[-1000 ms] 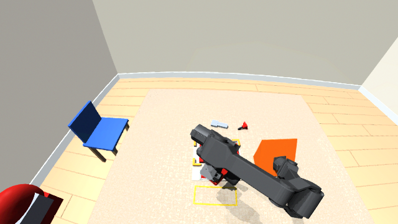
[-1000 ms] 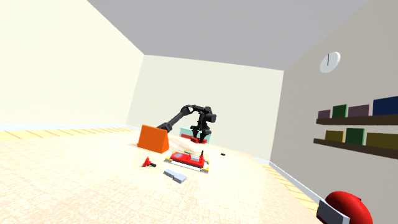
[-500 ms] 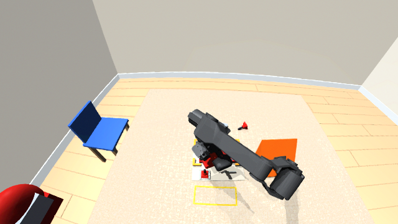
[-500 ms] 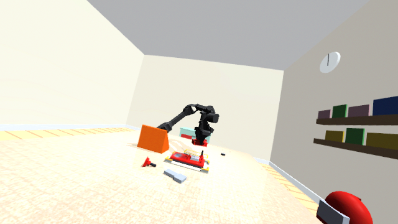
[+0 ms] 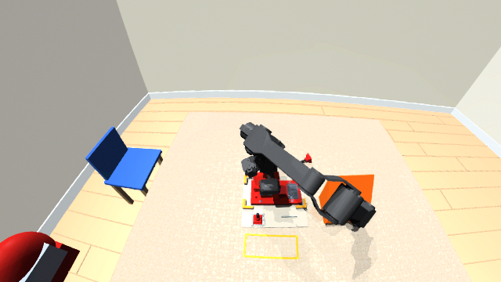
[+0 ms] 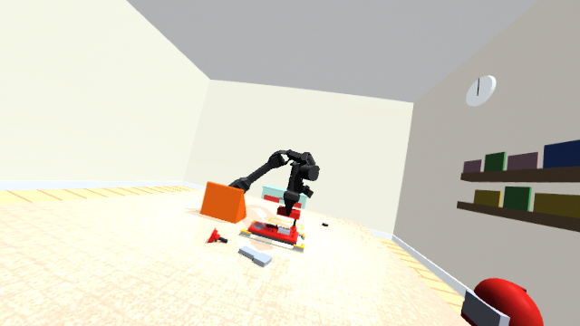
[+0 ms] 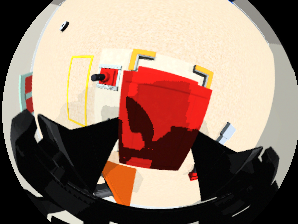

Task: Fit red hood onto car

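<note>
Wrist view: The hood [image 5: 259, 178] [image 6: 287, 212] [image 7: 162, 120] fills the centre, roof toward the camera; this broad face is largely covered by the arm [image 5: 287, 160] [image 6: 263, 173] in the top view.
Tool: The gripper [image 5: 267, 178] [image 6: 290, 212] [image 7: 157, 127] stands wide, its fingers closed on opposite sides of the hood.
Hood axis: In the wrist view, the long axis runs up and down the picture, leaning slightly right at the top, and crosses the span between the fingers. Which end is the front cannot be told.
Hood position: Held above the chassis [image 5: 274, 198] [image 6: 272, 233], with a gap visible in the exterior view; not seated on the deck.
Chassis: In the jig [image 5: 247, 205] [image 6: 299, 247] [image 7: 142, 52] on the tabletop [image 5: 211, 196] [image 6: 136, 263] [image 7: 175, 30]; peg alignment cannot be read.
Grey-blue bar [image 6: 255, 255] [image 7: 227, 132]: Distinct in the exterior and wrist views, unseen from the top.
Orange block [image 5: 352, 182] [image 6: 224, 202] [image 7: 120, 180]: Visible in all three views, well apart from the hood.
Background: The top view alone shows the blue chair [image 5: 133, 164]; the exterior view alone shows the wall clock [image 6: 481, 91].
</note>
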You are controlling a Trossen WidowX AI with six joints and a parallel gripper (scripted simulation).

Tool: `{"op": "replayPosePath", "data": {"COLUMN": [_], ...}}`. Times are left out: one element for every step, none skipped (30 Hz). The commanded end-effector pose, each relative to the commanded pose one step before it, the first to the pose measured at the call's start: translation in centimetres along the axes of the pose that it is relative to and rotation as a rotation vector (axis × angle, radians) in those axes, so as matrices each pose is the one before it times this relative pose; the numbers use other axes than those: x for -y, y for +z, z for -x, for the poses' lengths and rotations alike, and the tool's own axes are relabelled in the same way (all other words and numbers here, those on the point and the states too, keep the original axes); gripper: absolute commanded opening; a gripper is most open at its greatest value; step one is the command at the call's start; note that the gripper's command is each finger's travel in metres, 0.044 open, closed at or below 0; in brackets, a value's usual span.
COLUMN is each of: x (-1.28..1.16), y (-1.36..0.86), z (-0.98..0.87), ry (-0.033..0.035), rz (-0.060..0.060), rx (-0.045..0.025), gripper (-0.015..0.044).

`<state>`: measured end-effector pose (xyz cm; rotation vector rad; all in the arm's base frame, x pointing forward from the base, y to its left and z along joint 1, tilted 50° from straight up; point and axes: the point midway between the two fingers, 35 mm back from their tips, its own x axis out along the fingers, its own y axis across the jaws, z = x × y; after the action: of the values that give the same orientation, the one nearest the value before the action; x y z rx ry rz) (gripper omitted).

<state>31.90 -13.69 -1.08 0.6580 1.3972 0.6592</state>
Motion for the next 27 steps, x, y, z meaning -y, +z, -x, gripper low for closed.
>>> {"op": "replayPosePath", "data": {"x": [1.157,-0.065,-0.164,-0.065,0.001,-0.004,0.000,0.001,0.001,0.001,0.001,0.002,0.002,0.002,0.002,0.002,0.002,0.002,0.002,0.002,0.002,0.002,0.002,0.002,0.002,0.002,0.002], "y": [-0.117,0.005,0.012,0.005,-0.019,-0.021,0.001,0.001,0.002,0.003,0.004,0.004,0.004,0.004,0.004,0.004,0.004,0.004,0.004,0.004,0.003,0.003,0.003,0.003,0.003,0.003,0.003], "z": [0.123,0.000,-0.002,-0.001,-0.032,-0.064,-0.006,-0.011,-0.017,-0.023,-0.028,-0.033,-0.034,-0.034,-0.034,-0.034,-0.034,-0.034,-0.034,-0.034,-0.034,-0.034,-0.034,-0.034,-0.034,-0.034,-0.034], "ry": [-0.00578,0.00004,0.00010,0.00004,0.00001,-0.00022,-0.00001,-0.00001,-0.00002,-0.00002,-0.00003,-0.00003,-0.00003,-0.00003,-0.00003,-0.00003,-0.00003,-0.00003,-0.00003,-0.00003,-0.00003,-0.00003,-0.00003,-0.00003,-0.00003,-0.00003,-0.00003], "rz": [-0.0543,0.0000,0.0000,0.0000,0.0000,0.0003,0.0000,0.0000,0.0000,0.0000,0.0000,0.0000,0.0000,0.0000,0.0000,0.0000,0.0000,0.0000,0.0000,0.0000,0.0000,0.0000,0.0000,0.0000,0.0000,0.0000,0.0000], "rx": [0.00454,-0.00001,-0.00002,-0.00001,0.00000,0.00048,0.00000,0.00001,0.00001,0.00002,0.00002,0.00003,0.00003,0.00003,0.00003,0.00003,0.00003,0.00003,0.00003,0.00003,0.00003,0.00003,0.00003,0.00003,0.00003,0.00003,0.00003], "gripper": [0.0000,0.0000,0.0000,0.0000,0.0000,0.0000,0.0000,0.0000,0.0000,0.0000,0.0000,0.0000,0.0000,0.0000,0.0000,0.0000,0.0000,0.0000,0.0000,0.0000,0.0000,0.0000,0.0000,0.0000,0.0000,0.0000,0.0000]}}
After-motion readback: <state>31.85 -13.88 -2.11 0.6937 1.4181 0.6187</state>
